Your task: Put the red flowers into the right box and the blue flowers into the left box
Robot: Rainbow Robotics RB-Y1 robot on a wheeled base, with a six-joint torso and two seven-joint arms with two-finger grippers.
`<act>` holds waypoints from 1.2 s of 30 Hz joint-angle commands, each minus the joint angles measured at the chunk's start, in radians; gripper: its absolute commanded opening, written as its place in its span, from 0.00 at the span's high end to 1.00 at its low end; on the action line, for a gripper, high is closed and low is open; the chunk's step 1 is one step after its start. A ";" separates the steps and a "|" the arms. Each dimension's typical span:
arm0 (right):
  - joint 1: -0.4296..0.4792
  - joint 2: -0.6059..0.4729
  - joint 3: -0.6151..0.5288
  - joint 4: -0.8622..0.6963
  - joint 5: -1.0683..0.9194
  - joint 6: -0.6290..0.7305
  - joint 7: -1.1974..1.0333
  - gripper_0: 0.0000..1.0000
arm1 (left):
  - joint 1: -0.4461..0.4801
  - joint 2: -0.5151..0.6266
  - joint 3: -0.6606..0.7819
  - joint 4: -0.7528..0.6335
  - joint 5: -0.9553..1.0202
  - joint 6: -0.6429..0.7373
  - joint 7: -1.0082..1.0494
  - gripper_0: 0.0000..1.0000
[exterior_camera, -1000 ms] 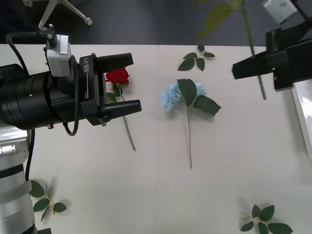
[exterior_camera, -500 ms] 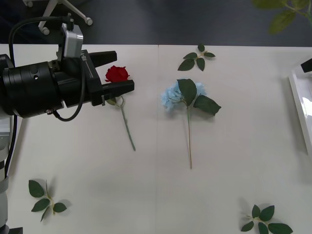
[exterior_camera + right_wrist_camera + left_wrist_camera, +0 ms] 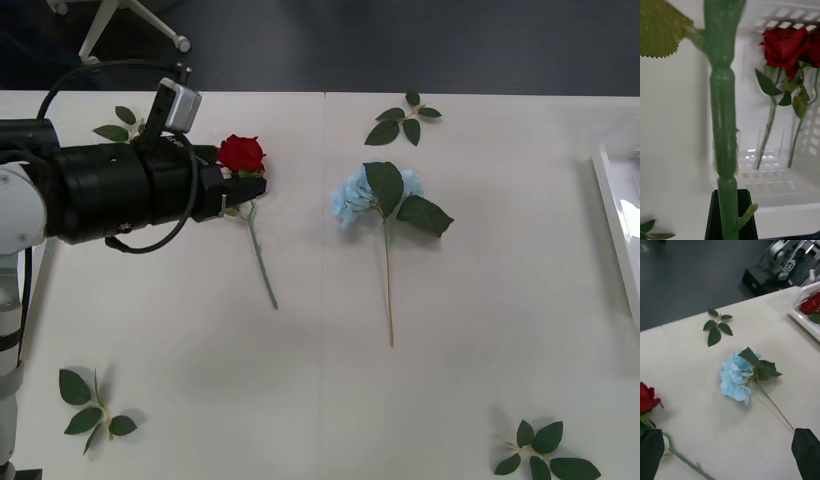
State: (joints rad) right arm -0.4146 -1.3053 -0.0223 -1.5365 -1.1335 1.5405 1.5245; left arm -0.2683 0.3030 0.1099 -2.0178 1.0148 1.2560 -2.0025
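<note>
One red flower (image 3: 241, 153) lies on the white table with its stem pointing toward me, and my left gripper (image 3: 238, 170) stands open well above its head. In the left wrist view that rose head (image 3: 647, 399) shows near one black finger (image 3: 651, 453). The blue flower (image 3: 370, 194) (image 3: 735, 378) lies flat at the table's middle. My right gripper (image 3: 730, 215) is shut on a thick green flower stem (image 3: 723, 123) over the right box (image 3: 763, 180), where two red flowers (image 3: 784, 47) lie. The held flower's head is out of view. The left box is out of view.
Flowerless leaf sprigs lie at the far middle (image 3: 403, 120), far left (image 3: 120, 122), near left (image 3: 90, 405) and near right (image 3: 545, 455). The right box's rim (image 3: 618, 215) shows at the table's right edge. A chair base (image 3: 130, 25) stands beyond the table.
My left arm has dropped and pulled in leftward, bringing its open fingers lower, still well above the rose head. The right arm with its stem has moved off to the right, out of the front view.
</note>
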 commanded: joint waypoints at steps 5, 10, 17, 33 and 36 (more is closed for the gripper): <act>0.143 -0.055 -0.013 0.072 0.120 -0.119 -0.023 1.00 | -0.078 0.013 -0.139 -0.015 -0.298 -0.007 0.473 0.00; 0.146 -0.006 -0.013 0.148 0.213 -0.146 -0.027 1.00 | -0.112 0.013 -0.197 0.048 -0.403 0.006 0.683 0.00; 0.145 0.041 -0.013 0.210 0.310 -0.211 -0.044 1.00 | -0.218 0.011 -0.237 0.183 -0.486 0.118 0.814 0.00; 0.145 0.055 -0.039 0.226 0.350 -0.218 -0.058 0.51 | -0.332 -0.028 -0.288 0.484 -0.568 0.138 0.850 0.00; 0.145 0.055 -0.061 0.226 0.356 -0.230 -0.060 0.46 | -0.344 -0.048 -0.288 0.525 -0.579 0.128 0.854 0.00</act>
State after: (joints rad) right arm -0.2400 -1.2457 -0.0424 -1.3161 -0.7898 1.3229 1.5235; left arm -0.5753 0.2799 -0.1876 -1.5063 0.4493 1.3990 -1.1781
